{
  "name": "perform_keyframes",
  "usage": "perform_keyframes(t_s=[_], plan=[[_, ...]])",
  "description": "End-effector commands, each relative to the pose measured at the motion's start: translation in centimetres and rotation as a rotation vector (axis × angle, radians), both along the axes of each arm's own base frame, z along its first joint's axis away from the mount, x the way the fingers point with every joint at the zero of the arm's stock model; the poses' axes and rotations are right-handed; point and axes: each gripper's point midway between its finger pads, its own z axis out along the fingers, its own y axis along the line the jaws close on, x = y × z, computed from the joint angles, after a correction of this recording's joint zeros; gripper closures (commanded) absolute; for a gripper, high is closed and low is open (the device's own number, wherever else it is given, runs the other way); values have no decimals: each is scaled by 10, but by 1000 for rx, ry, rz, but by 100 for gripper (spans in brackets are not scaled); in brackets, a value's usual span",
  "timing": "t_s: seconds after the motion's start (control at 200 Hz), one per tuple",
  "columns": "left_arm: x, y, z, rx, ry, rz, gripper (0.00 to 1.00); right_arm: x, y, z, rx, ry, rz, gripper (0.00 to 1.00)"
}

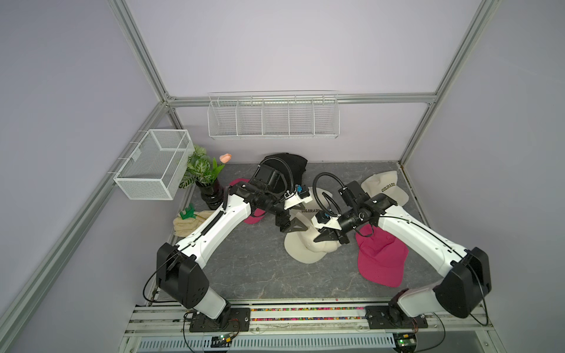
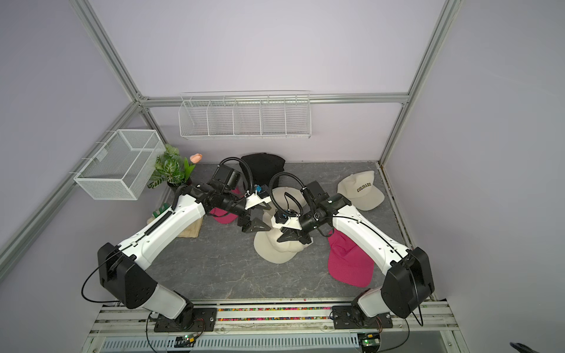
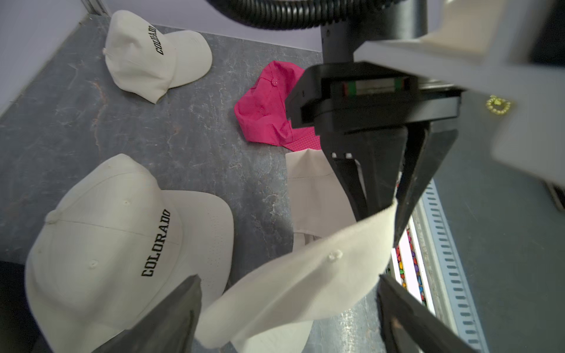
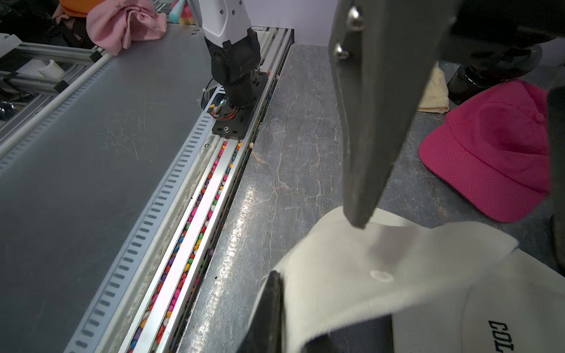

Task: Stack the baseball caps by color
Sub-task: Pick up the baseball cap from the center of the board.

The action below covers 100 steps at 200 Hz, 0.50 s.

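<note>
**Cream cap pinched aloft beside its lettered mate**

At the left edge, the folded towel (image 1: 185,227) with its green toy lies beside the potted plant (image 1: 203,172), out of the sorting. One pink cap (image 1: 253,217) rests flat, half under the left arm. The black caps (image 1: 295,163) sit bunched against the back wall, seemingly gathered there as their own pile.

The left gripper (image 1: 289,226) hangs with its fingers spread wide. The left wrist view shows them straddling the held cream cap (image 3: 305,287), probably to steady the limp fabric; whether they touch it cannot be told. Just beside it lies the middle cream cap (image 3: 101,241), lettering up, the likely base of the cream pile.

The right gripper (image 3: 395,204) is pressed together on an edge of the held cream cap, so the crown sags and the brim droops toward the table (image 1: 260,269), partly over the middle cream cap.

Farther right, the second pink cap (image 1: 382,259) lies partly beneath the right arm. The far cream cap (image 1: 383,188) sits near the back corner, well apart. Cream and pink are not yet stacked.
</note>
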Motion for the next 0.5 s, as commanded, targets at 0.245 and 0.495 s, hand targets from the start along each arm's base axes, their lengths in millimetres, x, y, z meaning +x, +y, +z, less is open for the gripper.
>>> perform_keyframes(t_s=[0.245, 0.495], plan=[[-11, -5, -16, 50, 60, -100, 23, 5, 3, 11, 47, -158, 25, 92], [-8, -5, -11, 46, 65, -106, 100, 15, 3, 8, 53, -160, -28, 90]])
